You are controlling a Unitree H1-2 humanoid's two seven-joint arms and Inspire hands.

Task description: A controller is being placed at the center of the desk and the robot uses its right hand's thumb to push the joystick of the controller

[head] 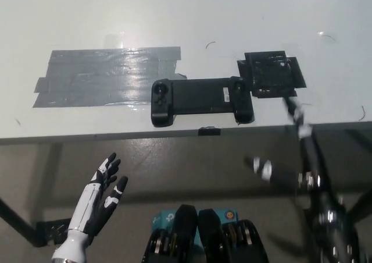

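Black controller (201, 100) lying flat and lengthwise on the white desk (174, 13), close to the near edge, with only a thin strip of bare surface between it and the drop. Round joystick (162, 91) at its left end, uncovered, nothing touching it. Just left and behind, a broad patch of grey tape (104, 77), its right corner reaching the controller's upper left. Just right and behind, a smaller square of black tape (270, 74), nearly meeting the controller's right grip. Small black tab (208, 131) on the desk lip right below the controller. Wide open desk behind, toward the far side.

Black right hand (290, 158) above desk height, fingertips over the near edge at lower right, heavily motion-blurred; fingers spread wide, holding nothing, well apart from the controller. White left hand (102, 190) resting at lower left, at about desk level, fingers splayed and empty.
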